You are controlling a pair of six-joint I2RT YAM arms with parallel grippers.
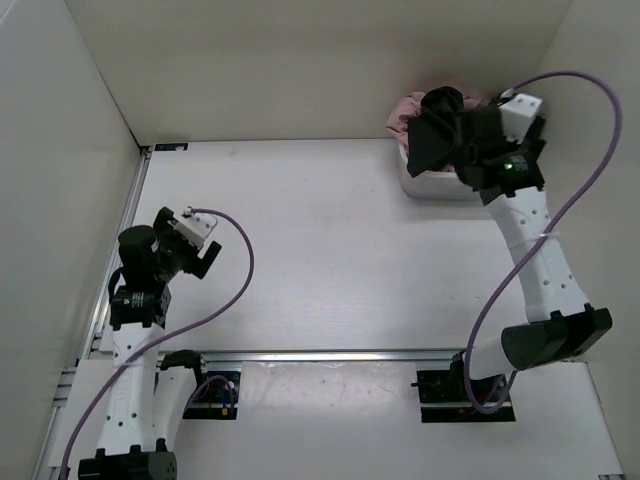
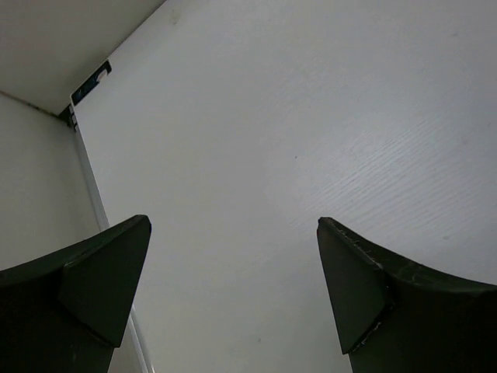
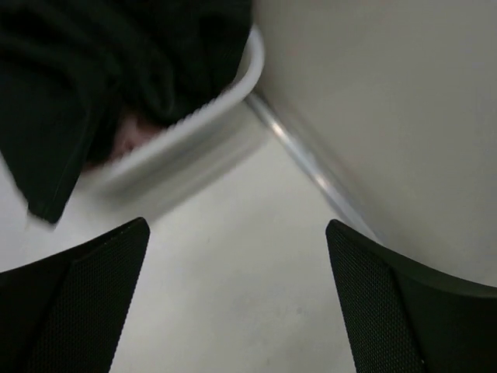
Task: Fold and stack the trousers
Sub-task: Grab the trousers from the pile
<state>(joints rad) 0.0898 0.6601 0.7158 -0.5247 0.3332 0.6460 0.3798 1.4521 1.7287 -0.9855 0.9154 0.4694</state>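
Observation:
The black trousers (image 1: 435,135) lie bunched in a white basket (image 1: 430,187) at the table's far right, and one fold hangs over its rim. In the right wrist view the trousers (image 3: 93,70) fill the upper left, above the basket rim (image 3: 210,109). My right gripper (image 1: 478,142) hovers at the right end of the basket; the right gripper (image 3: 237,225) is open over bare table with nothing between its fingers. My left gripper (image 1: 205,260) hangs over the left side of the table, far from the trousers. The left gripper (image 2: 233,225) is open and empty.
A pink garment (image 1: 405,108) lies in the basket under the trousers, and a bit of the pink garment (image 3: 128,136) shows at the rim. White walls enclose the table (image 1: 330,250) on the left, back and right. A metal rail (image 1: 330,354) crosses the near edge.

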